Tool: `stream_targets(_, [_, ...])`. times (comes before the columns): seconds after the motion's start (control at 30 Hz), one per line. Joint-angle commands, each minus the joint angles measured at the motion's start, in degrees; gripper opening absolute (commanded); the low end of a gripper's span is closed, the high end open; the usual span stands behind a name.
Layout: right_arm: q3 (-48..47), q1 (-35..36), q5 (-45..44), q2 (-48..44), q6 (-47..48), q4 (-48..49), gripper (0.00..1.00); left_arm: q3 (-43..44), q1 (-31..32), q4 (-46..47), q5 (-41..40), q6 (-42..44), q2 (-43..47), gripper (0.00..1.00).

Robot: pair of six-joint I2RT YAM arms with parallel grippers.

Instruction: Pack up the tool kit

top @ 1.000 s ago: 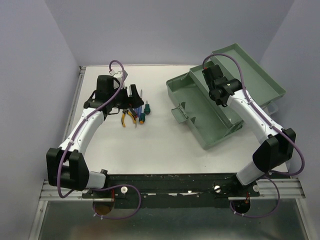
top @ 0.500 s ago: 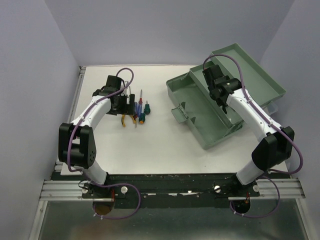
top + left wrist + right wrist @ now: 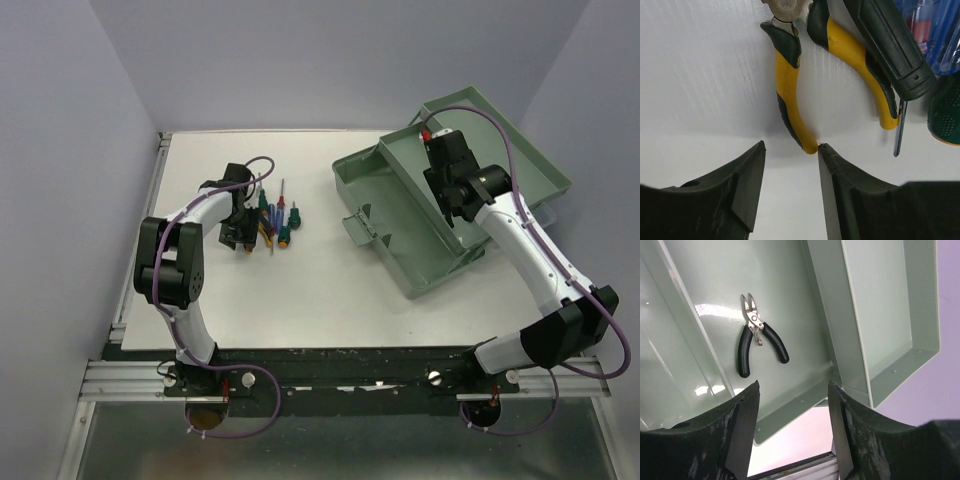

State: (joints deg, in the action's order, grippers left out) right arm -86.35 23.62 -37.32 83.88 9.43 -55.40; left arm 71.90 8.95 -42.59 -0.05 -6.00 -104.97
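On the white desk (image 3: 330, 300) the large grey-green plastic toolbox (image 3: 390, 205) lies open at the right. The step in hand looks to be fetching the loose tools lying at the left. The right claw (image 3: 793, 385) hangs over the box, fingers apart and empty. Small black-handled pliers (image 3: 745, 352) already lie on the box floor below it. The left claw (image 3: 791, 147) sits low over the desk, fingers spread, holding nothing. The yellow-and-black-handled pliers (image 3: 788, 100) lie flat just ahead, one handle tip reaching the gap between the fingers. Next, the claw likely needs to advance along that handle and close. A dark-handled tool (image 3: 890, 45), perhaps a screwdriver, lies against the other handle. A blue-handled screwdriver (image 3: 935, 30) and a green-handled screwdriver (image 3: 946, 115) lie beside it.
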Motion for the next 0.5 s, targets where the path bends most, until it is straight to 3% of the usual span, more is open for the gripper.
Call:
stream_targets(0.0, [1.4,-0.2,3.6,-3.1,-0.7,0.8,0.64,2.1,-0.3,0.1,-2.8,0.2,-1.6,0.52])
stream_targets(0.27, [2.5,-0.2,4.8,-5.7,-0.8,2.0,0.64,2.5,-0.1,-0.6,-2.2,0.6,-5.0,0.30])
stream_targets(0.4, [2.8,-0.2,5.0,-6.7,-0.9,2.0,0.64,2.8,-0.1,-1.1,-2.0,0.6,-5.9,0.29])
stream_targets(0.47, [3.2,-0.2,5.0,-7.1,-1.0,2.2,0.64,3.1,-0.1,-0.9,-1.1,0.6,-5.9,0.07])
